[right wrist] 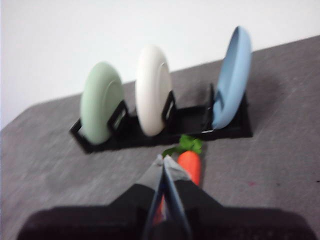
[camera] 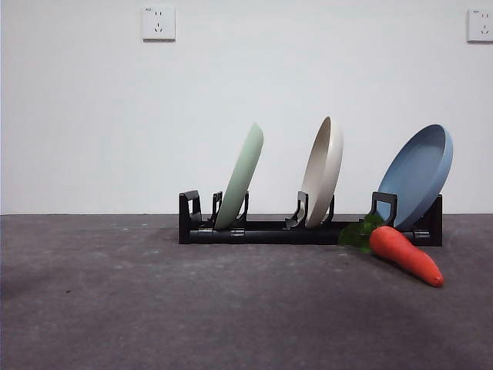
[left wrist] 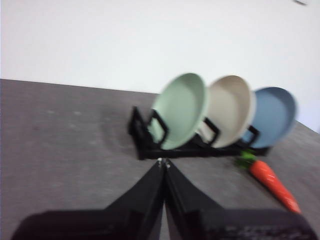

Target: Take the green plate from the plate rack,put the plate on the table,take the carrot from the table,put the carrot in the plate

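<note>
Nearest, at about 4 o'clock on the grey table [camera: 115, 308]: carrot [camera: 406, 255], lying flat, leaves touching the rack. Just behind, black plate rack [camera: 262, 230] with three plates leaning in its slots: green plate [camera: 240, 177] toward 9 o'clock, cream plate [camera: 323, 171] in the middle, blue plate [camera: 417, 174] toward 3 o'clock. Left gripper [left wrist: 164, 162] pressed together, holding nothing, well apart from the rack. Right gripper [right wrist: 163, 161] pressed together too, well back from the carrot, empty.
</note>
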Motion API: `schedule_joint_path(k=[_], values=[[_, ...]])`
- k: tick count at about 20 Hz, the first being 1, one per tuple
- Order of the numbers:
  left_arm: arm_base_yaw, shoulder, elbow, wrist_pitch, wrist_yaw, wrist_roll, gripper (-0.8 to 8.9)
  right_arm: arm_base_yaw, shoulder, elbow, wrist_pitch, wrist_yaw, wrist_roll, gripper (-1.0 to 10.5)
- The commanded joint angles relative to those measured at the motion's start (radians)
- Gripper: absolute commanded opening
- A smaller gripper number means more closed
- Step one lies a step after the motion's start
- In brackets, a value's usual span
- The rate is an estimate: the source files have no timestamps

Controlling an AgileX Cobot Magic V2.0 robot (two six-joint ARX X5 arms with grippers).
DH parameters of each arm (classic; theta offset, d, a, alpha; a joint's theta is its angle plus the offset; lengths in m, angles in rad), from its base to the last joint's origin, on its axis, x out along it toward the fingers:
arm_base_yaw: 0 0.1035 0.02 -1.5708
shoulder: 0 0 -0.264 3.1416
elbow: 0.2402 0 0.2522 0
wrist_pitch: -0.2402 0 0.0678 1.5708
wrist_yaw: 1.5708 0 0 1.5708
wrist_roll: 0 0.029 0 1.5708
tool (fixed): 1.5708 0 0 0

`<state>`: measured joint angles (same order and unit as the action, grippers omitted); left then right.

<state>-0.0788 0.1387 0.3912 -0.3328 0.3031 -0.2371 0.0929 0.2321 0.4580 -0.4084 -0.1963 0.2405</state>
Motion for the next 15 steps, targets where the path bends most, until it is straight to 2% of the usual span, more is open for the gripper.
schedule_joint_path(k=[1, 9, 15], values=[[0.002, 0.059, 0.079, -0.053, 0.058, 0.01, -0.06, 0.001, 0.08, 0.12, -0.1, -0.048, -0.087, -0.1], [0.002, 0.219, 0.301, -0.282, 0.235, 0.122, -0.06, 0.001, 0.311, 0.407, -0.447, -0.209, -0.255, -0.1], [0.002, 0.292, 0.426, -0.484, 0.329, 0.239, -0.06, 0.001, 0.416, 0.501, -0.637, -0.354, -0.334, -0.1]])
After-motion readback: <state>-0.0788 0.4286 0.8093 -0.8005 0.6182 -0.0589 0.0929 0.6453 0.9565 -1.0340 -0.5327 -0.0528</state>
